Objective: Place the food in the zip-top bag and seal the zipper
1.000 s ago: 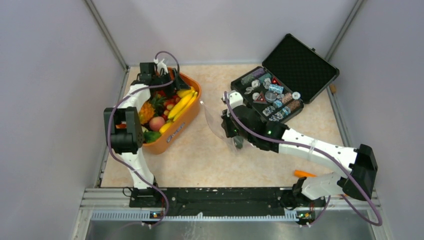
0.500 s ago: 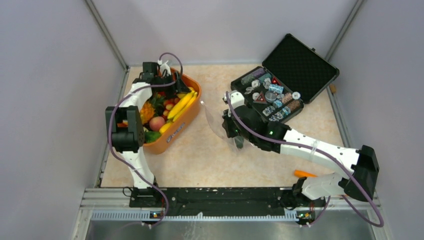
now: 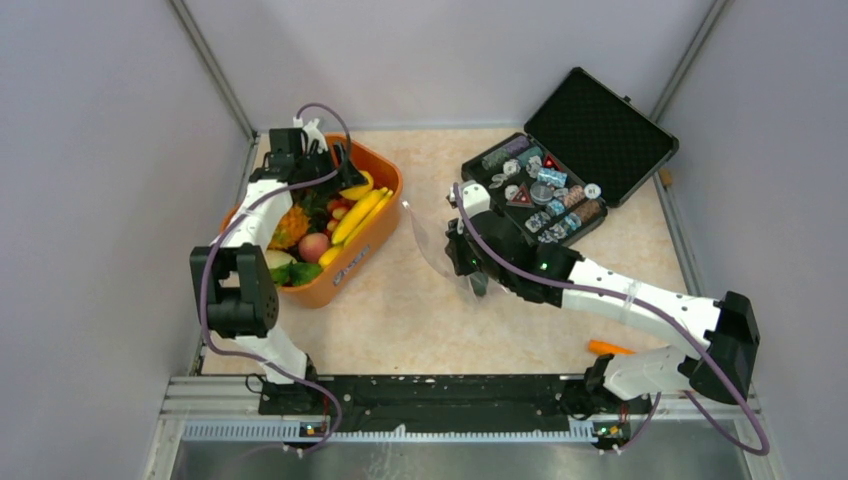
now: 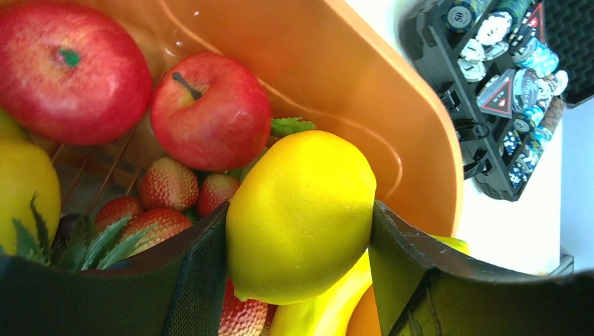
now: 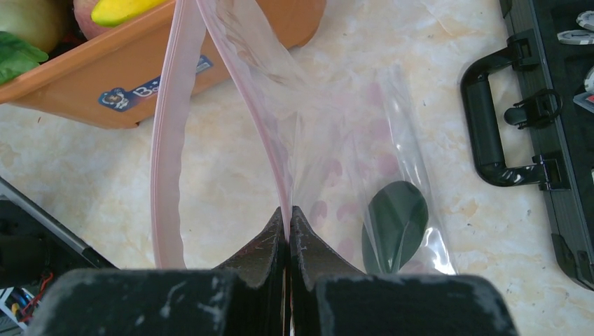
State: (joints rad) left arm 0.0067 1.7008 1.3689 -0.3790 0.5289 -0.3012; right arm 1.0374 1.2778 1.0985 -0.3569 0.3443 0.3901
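- At 4 o'clock, nearest the bases, an orange piece (image 3: 608, 348) lies on the table (image 3: 400, 320), outside any container.
- At centre the right gripper (image 5: 288, 217) is pressed together on one strip of the pink zipper (image 5: 168, 140). It holds the zip-top bag (image 5: 336, 140) agape, and a dark green piece (image 5: 396, 224) seems to lie inside.
- At 9 o'clock the left arm's elbow has swung nearer. The left gripper (image 4: 298, 224) has narrowed and now pinches a lemon (image 4: 308, 175), so a fruit looks ready for carrying to the bag.
- The orange basket (image 4: 364, 91) holds apples (image 4: 210, 112), strawberries (image 4: 168, 183) and bananas (image 3: 360, 210).
- At 2 o'clock the black case (image 3: 600, 125) lies open, holding chips (image 3: 545, 195).
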